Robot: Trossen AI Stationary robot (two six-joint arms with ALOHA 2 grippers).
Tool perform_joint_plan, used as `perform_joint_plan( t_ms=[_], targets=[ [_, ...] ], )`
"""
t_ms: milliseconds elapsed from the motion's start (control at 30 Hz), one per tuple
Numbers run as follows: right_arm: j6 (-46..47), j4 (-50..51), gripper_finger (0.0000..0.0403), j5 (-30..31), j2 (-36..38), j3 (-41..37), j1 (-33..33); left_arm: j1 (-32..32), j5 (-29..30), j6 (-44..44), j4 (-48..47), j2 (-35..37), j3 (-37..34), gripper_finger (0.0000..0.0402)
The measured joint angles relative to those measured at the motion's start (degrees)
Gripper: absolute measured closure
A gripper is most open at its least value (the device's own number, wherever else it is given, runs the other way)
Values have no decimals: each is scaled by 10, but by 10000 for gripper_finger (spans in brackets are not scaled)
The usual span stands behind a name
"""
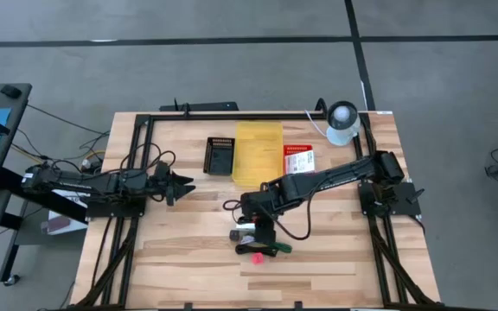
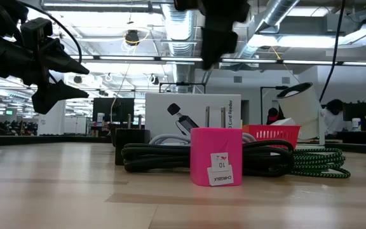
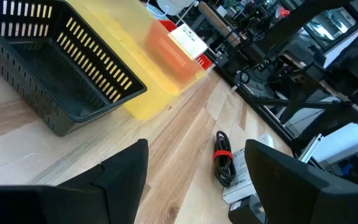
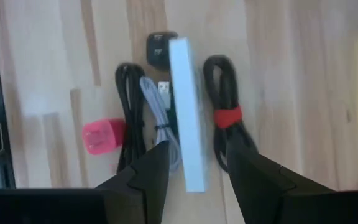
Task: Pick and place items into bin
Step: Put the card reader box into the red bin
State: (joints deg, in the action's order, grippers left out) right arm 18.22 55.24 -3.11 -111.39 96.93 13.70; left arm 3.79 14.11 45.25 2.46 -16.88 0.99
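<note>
A pale wooden table [image 1: 188,259] with plank grain and a black metal frame is seen from above. At its far side three bins are lined up: a black slotted plastic basket [image 1: 220,155], a translucent yellow bin [image 1: 258,153] and a small red basket [image 1: 299,160] with a white label. A white rounded lamp-like object [image 1: 343,119] stands by the far right corner.

The items are clustered near the table's middle, toward the near side. A white flat box [image 4: 187,112] stands on its narrow edge, shown upright in the low view with a printed picture on its face. Beside it lie a coiled black cable [image 4: 225,106] bound by a red strap, another black cable [image 4: 127,118], a grey-white cable [image 4: 160,118] with a metal plug, and a black plug block [image 4: 157,46]. A small pink cube [image 2: 216,156] with a white sticker sits at the near side of the pile. A green braided cable [image 2: 319,162] is coiled just beside the black coils.

The right gripper [image 4: 194,168] is held above the white box, its fingers parted narrowly to either side of the box edge, nothing gripped. The left gripper [image 1: 182,185] waits well apart on the left, raised, fingers spread wide and empty.
</note>
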Motion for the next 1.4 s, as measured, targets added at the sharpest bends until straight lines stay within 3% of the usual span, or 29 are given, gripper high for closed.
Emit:
perform_joint_plan(
  t_ms=[67, 1400],
  targets=[
    [-3, -34, 250, 0, -12, 4, 3, 0, 0, 0, 0, 0, 0, 144],
    [-17, -51, 257, 19, -33, 2, 6, 0, 0, 0, 0, -4, 0, 144]
  ],
)
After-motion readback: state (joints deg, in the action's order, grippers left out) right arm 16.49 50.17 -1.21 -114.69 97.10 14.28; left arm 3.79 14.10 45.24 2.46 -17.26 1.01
